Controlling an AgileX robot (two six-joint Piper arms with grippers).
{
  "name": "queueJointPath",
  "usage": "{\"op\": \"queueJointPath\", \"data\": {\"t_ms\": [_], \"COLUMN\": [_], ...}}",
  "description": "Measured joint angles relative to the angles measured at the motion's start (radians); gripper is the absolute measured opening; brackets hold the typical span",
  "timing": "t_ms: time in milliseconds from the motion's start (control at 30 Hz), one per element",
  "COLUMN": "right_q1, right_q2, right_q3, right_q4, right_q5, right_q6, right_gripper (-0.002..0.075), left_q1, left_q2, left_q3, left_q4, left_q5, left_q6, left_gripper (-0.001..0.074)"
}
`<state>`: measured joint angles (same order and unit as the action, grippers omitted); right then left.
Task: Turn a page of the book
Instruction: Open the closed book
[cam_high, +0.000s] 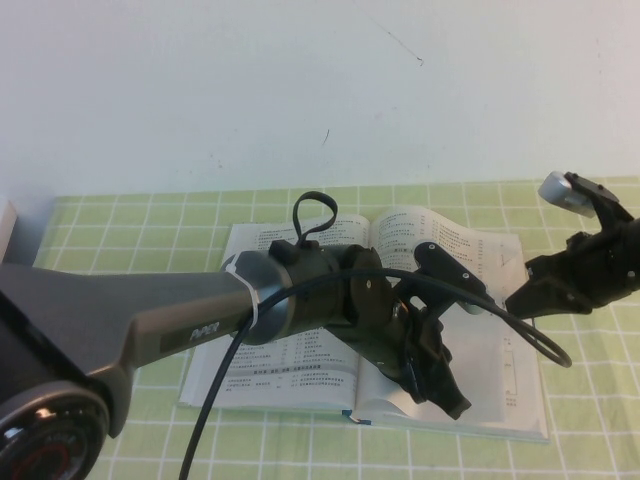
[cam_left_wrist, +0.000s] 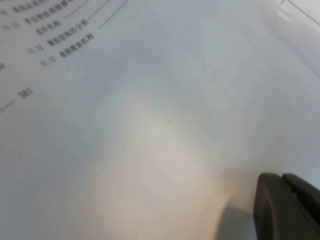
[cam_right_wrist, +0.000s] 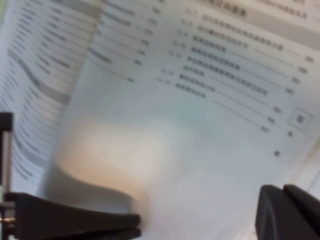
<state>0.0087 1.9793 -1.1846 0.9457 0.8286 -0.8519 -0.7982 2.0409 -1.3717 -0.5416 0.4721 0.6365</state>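
White paper fills the middle of the high view: the large thick open book (cam_high: 300, 370) lies flat on the green-and-white checked tablecloth (cam_high: 120, 225), its spine running from twelve toward six o'clock and a thin pale cover edge showing along its near side. The right-hand page (cam_high: 500, 370), a thin white sheet with two columns of small list text near the top and a blank lower half, lies at about four o'clock from the book's centre.

The black left gripper (cam_high: 445, 385) reaches across the book from nine o'clock and sits low over that page's blank lower part; in the left wrist view two dark fingertips (cam_left_wrist: 285, 205), closed together, show right above the paper.

The black right gripper (cam_high: 520, 298) comes in from three o'clock at the page's outer edge, fingers pinched together. In the right wrist view its two thin fingers (cam_right_wrist: 75, 220) lie pressed flat against each other just above the sheet; whether any paper is caught between them is not clear.

Beyond the cloth, at twelve o'clock, stands a plain white wall (cam_high: 300, 90). A black cable (cam_high: 215, 410) hangs along the left arm.
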Motion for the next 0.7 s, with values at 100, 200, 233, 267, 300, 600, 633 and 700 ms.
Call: {"op": "queueJointPath", "data": {"t_ms": [100,200,233,267,300,600,633,700], "right_q1": [0.0,0.0,0.0,0.0,0.0,0.0,0.0,0.0], "right_q2": [0.0,0.0,0.0,0.0,0.0,0.042,0.047,0.051], "right_q3": [0.0,0.0,0.0,0.0,0.0,0.0,0.0,0.0], "right_q4": [-0.054,-0.095,-0.098,-0.102,-0.102,-0.071,-0.067,-0.062], "right_q5": [-0.01,-0.021,-0.02,-0.02,-0.021,-0.03,-0.032,-0.032], "right_q6": [0.041,0.065,0.07,0.072,0.075,0.069,0.068,0.065], "right_gripper": [0.0001,-0.0001,-0.0001,-0.0002,-0.0002,-0.0002,-0.0002,-0.0002], "left_q1": [0.0,0.0,0.0,0.0,0.0,0.0,0.0,0.0], "left_q2": [0.001,0.001,0.001,0.001,0.001,0.001,0.001,0.001], "left_q3": [-0.002,-0.002,-0.002,-0.002,-0.002,-0.002,-0.002,-0.002], "left_q4": [0.0,0.0,0.0,0.0,0.0,0.0,0.0,0.002], "left_q5": [0.0,0.0,0.002,0.002,0.002,0.003,0.003,0.003], "left_q6": [0.0,0.0,0.0,0.0,0.0,0.0,0.0,0.0], "left_gripper": [-0.0004,-0.0004,-0.0004,-0.0004,-0.0004,-0.0004,-0.0004,-0.0004]}}
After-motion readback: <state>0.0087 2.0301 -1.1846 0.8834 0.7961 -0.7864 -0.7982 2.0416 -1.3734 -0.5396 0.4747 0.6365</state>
